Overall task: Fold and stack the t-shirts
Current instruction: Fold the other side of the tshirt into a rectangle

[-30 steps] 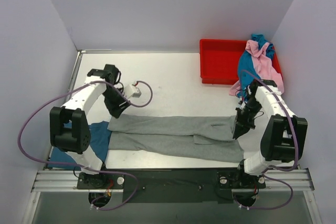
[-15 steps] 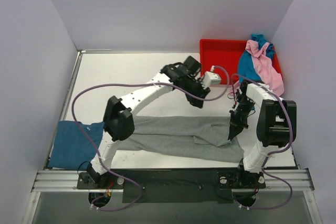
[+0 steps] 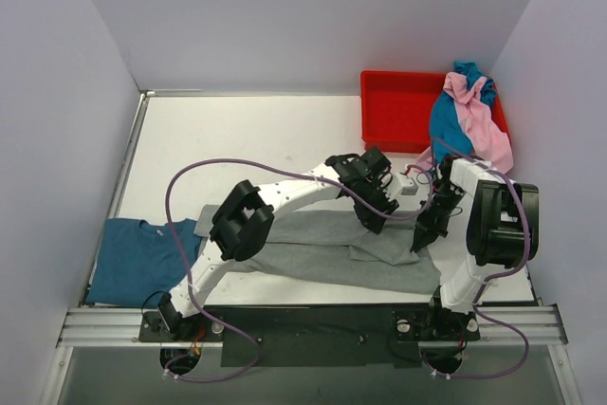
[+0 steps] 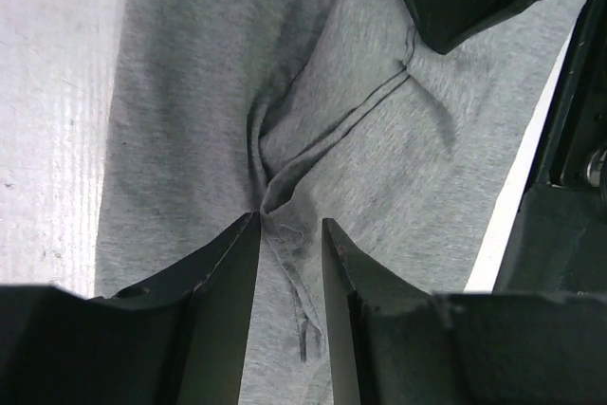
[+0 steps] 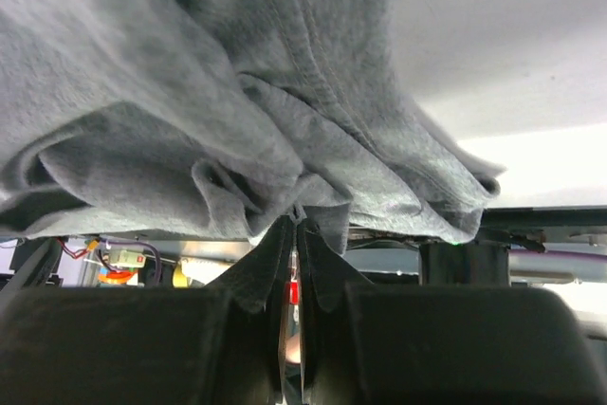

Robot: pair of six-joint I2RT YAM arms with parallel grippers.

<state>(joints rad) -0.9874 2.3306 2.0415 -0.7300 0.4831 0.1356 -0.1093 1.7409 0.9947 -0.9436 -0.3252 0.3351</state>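
The white bench [image 3: 237, 139] is crossed near its front edge by the grey t-shirt [image 3: 303, 253]. It is laid out as a long band folded lengthwise, reaching from left of centre to the right side. At the near-left corner the darker blue t-shirt [image 3: 137, 258] is spread flat, just beside the grey one's left end. The red bin [image 3: 394, 116] is set at the far-right corner, and over its right rim a teal-blue t-shirt [image 3: 442, 130] and a pink t-shirt [image 3: 482, 125] are draped together in a heap.

The left arm [image 3: 285, 198] is stretched across the bench to the right part of the grey t-shirt. There the left fingers [image 4: 223, 272] are set apart by a narrow gap, astride a puckered seam ridge in the cloth — whether the cloth is touched cannot be told. The right fingers [image 5: 266, 267] are pressed together on the grey t-shirt's right end, with a bunch of its cloth pinched at their tips.
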